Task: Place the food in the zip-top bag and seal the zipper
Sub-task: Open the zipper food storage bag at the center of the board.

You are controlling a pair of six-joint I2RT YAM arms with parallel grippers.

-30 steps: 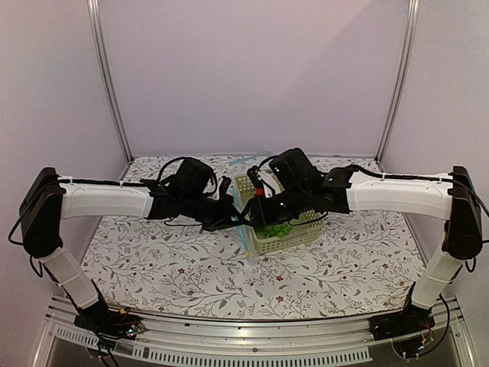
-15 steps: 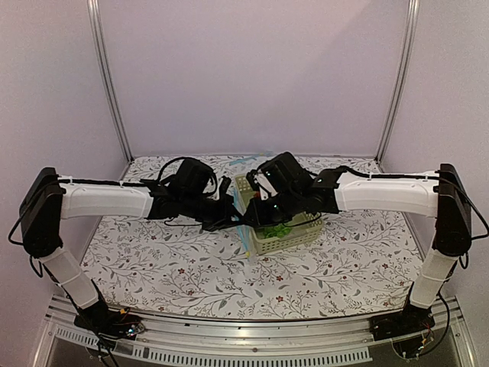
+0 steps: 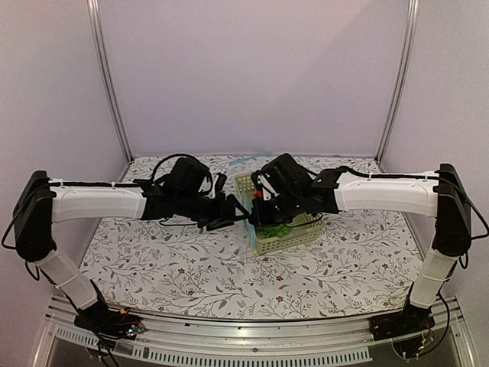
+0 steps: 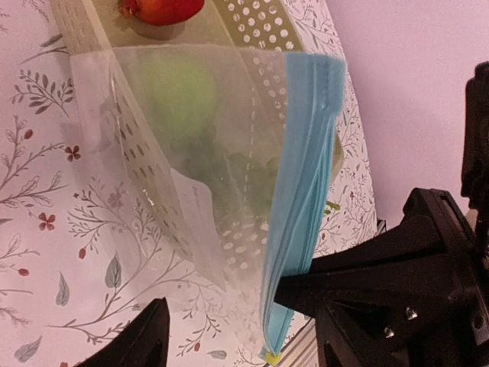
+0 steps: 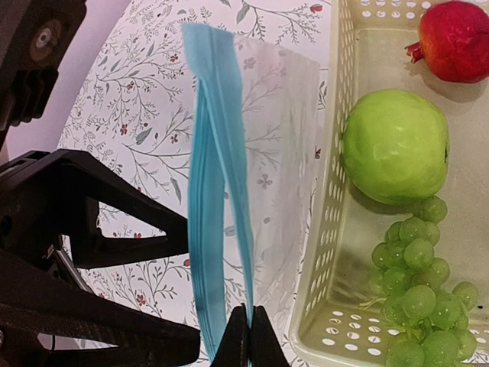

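The clear zip-top bag [image 5: 283, 153] hangs upright just outside the pale green basket's left wall. My right gripper [image 5: 246, 317] is shut on one lip of its light blue zipper [image 5: 218, 176], and the other lip hangs loose beside it. My left gripper [image 4: 220, 298] stands open, with the zipper [image 4: 302, 191] between its fingers and close to the right finger [image 4: 367, 283]. The food lies in the basket: a green apple [image 5: 394, 145] and a pomegranate [image 5: 458, 38]. From above, both grippers [image 3: 233, 218] [image 3: 253, 216] meet at the bag [image 3: 249, 233].
The pale green perforated basket [image 5: 321, 252] also holds a bunch of green grapes [image 5: 416, 306]. It sits mid-table [image 3: 286, 238] on a floral cloth [image 3: 176, 275]. Side walls and metal posts [image 3: 111, 84] enclose the table.
My left gripper has opened and let go of the zipper strip. My right gripper has closed onto the strip. The right arm shifted a little to the left.
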